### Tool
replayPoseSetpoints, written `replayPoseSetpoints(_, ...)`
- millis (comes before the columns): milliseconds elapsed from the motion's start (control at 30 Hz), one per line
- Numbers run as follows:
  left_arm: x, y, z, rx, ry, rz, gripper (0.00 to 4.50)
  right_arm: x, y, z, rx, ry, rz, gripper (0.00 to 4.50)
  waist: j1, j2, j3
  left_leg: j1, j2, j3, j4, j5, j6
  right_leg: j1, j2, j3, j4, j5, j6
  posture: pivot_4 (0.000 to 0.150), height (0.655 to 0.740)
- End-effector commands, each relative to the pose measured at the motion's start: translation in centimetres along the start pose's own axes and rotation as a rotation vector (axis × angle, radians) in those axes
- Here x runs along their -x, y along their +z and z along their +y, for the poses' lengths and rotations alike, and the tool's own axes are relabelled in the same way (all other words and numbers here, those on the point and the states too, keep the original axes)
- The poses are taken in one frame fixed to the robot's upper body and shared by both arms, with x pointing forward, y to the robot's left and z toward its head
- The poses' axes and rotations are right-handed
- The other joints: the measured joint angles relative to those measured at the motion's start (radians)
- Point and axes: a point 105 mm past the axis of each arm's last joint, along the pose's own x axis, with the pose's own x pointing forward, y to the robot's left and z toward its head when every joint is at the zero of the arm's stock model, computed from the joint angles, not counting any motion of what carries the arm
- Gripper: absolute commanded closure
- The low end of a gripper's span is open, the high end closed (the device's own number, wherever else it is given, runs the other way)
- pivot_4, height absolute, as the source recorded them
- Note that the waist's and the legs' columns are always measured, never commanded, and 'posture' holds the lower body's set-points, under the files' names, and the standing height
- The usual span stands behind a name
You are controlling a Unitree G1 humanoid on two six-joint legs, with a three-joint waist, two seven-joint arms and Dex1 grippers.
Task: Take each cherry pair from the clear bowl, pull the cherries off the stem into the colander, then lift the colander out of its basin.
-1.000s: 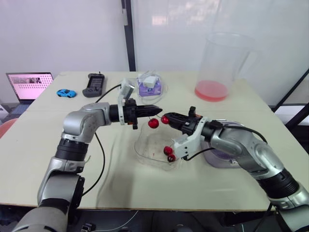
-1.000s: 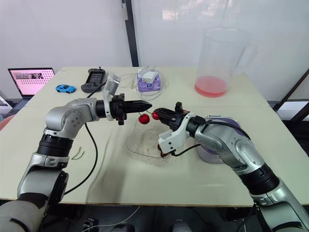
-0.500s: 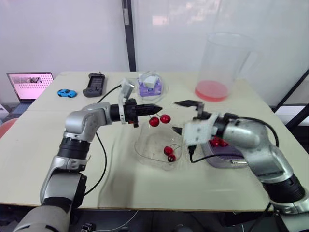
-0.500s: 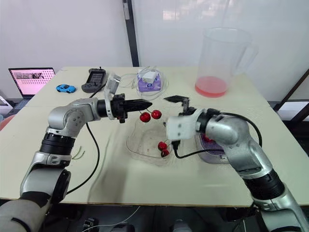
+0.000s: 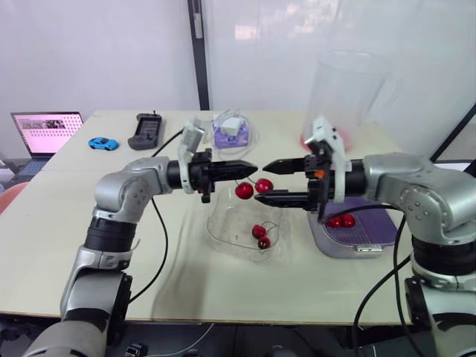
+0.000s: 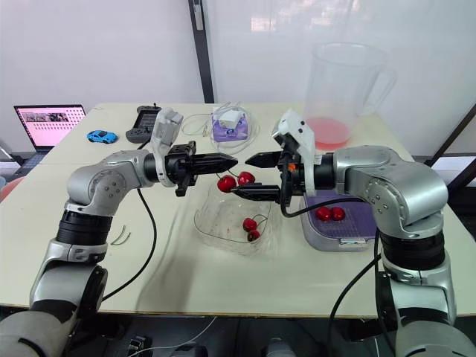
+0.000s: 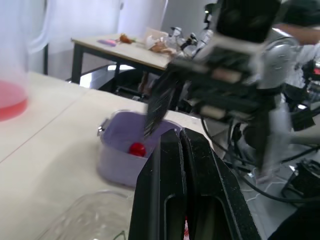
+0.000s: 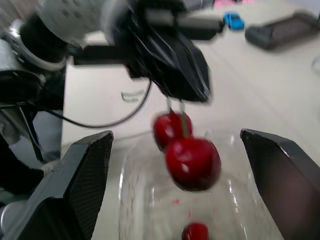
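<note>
Near the table's middle, a little toward its left edge: left gripper (image 5: 249, 168) with fingers clamped on the stem, dangling the cherry pair (image 5: 253, 187) in the air above the clear bowl (image 5: 223, 232). Down in that bowl, two more cherries (image 5: 260, 236). Just right of the hanging fruit, right gripper (image 5: 265, 181) spread wide, one finger above and one below the nearer cherry, gripping nothing yet. Further toward the right edge, colander (image 5: 375, 223) seated in its basin (image 5: 327, 244), with two loose cherries (image 5: 341, 221) already inside.

Likely light, smooth and round, so prone to slipping out of a pinch and to bruising under a hard squeeze; thin stem probably quick to snap. Best to close gently around the cherry's widest part, then pull straight away from the stem, over the colander rather than over the bowl.
</note>
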Motion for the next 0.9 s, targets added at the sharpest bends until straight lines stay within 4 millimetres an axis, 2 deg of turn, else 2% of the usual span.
replayPoseSetpoints(33, 0.22, 1.09, -0.82, -0.042, -0.02, -0.019, 4.5, 0.01, 0.54, -0.09, 0.051, 0.013, -0.003, 0.12, -0.001, 0.0, 0.0, 0.0, 0.0, 0.0, 0.0, 0.0, 0.0, 0.0, 0.0, 0.0, 0.0, 0.0, 0.0, 0.15, 0.7332)
replayPoseSetpoints(267, 0.78, 1.43, -0.91, -0.046, 0.006, -0.021, 4.5, -0.49, 0.6, -0.39, 0.011, 0.042, -0.046, 0.12, 0.0, 0.0, 0.0, 0.0, 0.0, 0.0, 0.0, 0.0, 0.0, 0.0, 0.0, 0.0, 0.0, 0.0, 0.0, 0.15, 0.7332)
replayPoseSetpoints(367, 0.69, 1.71, -0.97, -0.045, 0.007, -0.032, 4.5, -0.65, 0.57, -0.27, -0.004, 0.052, -0.055, 1.02, 0.001, 0.0, 0.0, 0.0, 0.0, 0.0, 0.0, 0.0, 0.0, 0.0, 0.0, 0.0, 0.0, 0.0, 0.0, 0.15, 0.7332)
replayPoseSetpoints(467, 0.81, 1.77, -1.03, -0.044, 0.009, -0.036, 4.5, -0.75, 0.48, -0.21, 0.0, 0.047, -0.051, 2.38, 0.0, 0.0, 0.0, 0.0, 0.0, 0.0, 0.0, 0.0, 0.0, 0.0, 0.0, 0.0, 0.0, 0.0, 0.0, 0.15, 0.7332)
replayPoseSetpoints(867, 0.67, 1.69, -1.11, -0.032, 0.004, -0.051, 4.5, -0.85, 0.66, 0.2, -0.008, 0.052, -0.069, 2.38, 0.0, 0.0, 0.0, 0.0, 0.0, 0.0, 0.0, 0.0, 0.0, 0.0, 0.0, 0.0, 0.0, 0.0, 0.0, 0.15, 0.7332)
replayPoseSetpoints(900, 0.67, 1.7, -1.07, -0.033, 0.006, -0.051, 4.5, -0.83, 0.69, 0.21, -0.013, 0.053, -0.071, 2.64, 0.0, 0.0, 0.0, 0.0, 0.0, 0.0, 0.0, 0.0, 0.0, 0.0, 0.0, 0.0, 0.0, 0.0, 0.0, 0.15, 0.7332)
